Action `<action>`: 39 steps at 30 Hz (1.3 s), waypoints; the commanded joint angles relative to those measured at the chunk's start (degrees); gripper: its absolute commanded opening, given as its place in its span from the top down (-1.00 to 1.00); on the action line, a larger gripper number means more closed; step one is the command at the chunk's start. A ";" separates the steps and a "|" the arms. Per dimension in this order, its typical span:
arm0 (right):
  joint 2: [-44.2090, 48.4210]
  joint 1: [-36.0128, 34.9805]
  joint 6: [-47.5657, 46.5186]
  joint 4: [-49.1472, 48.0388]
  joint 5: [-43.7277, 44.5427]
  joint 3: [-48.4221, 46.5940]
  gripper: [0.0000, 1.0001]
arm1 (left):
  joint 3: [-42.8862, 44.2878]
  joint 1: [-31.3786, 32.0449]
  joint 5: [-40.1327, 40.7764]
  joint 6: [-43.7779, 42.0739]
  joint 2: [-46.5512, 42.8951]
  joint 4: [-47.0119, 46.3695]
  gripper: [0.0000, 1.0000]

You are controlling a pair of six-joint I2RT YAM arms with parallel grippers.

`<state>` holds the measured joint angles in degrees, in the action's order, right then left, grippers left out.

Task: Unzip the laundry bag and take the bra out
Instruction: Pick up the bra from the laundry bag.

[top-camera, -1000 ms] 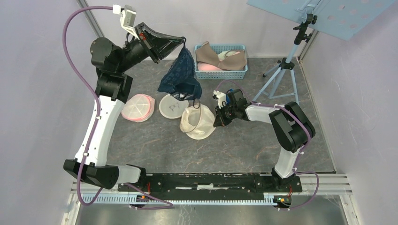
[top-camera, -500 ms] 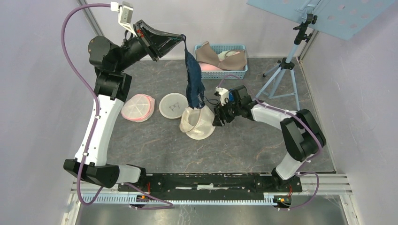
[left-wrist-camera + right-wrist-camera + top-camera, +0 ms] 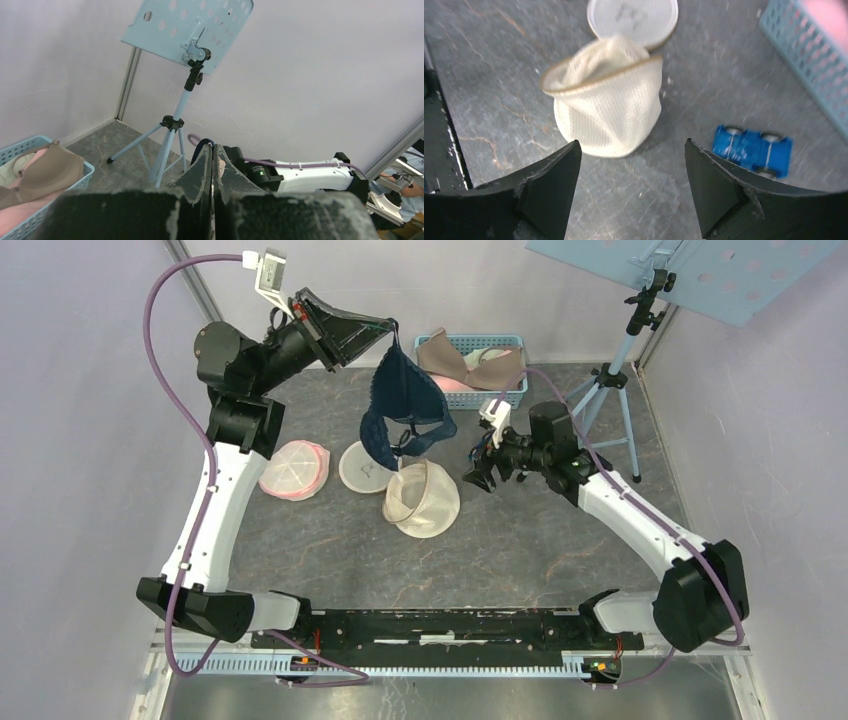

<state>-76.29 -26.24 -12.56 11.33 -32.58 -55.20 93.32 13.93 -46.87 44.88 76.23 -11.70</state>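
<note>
While one navy bra (image 3: 405, 405) hangs at upper centre from the raised left gripper (image 3: 390, 326), pinched on its strap, one open laundry bag (image 3: 422, 502) lies mid-frame on the grey table (image 3: 520, 550) between lilac walls, beside one pink pouch (image 3: 294, 469) and one white pouch (image 3: 367, 466); the right gripper (image 3: 478, 478), fingers wide, hovers at the bag's right.

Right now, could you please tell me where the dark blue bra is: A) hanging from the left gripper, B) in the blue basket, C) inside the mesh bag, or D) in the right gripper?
A: the dark blue bra hangs from the shut left gripper, above the mesh bag; the right gripper is open.
</note>
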 commanded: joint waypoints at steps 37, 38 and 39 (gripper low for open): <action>6.93 0.80 27.83 -22.54 -5.10 -9.60 1.00 | -9.71 -1.67 27.36 -33.65 -5.62 35.36 0.95; 6.67 0.77 27.65 -21.42 -4.43 -10.24 1.00 | -10.01 -1.64 28.39 -34.82 -5.96 35.64 0.95; 6.32 0.85 27.60 -20.61 -4.41 -10.77 1.00 | -10.31 -1.65 29.89 -35.88 -6.34 36.12 0.95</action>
<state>-69.69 -25.74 15.62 -12.49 -39.99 -62.17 83.88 12.64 -24.49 21.10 72.07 18.17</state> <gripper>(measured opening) 0.011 0.032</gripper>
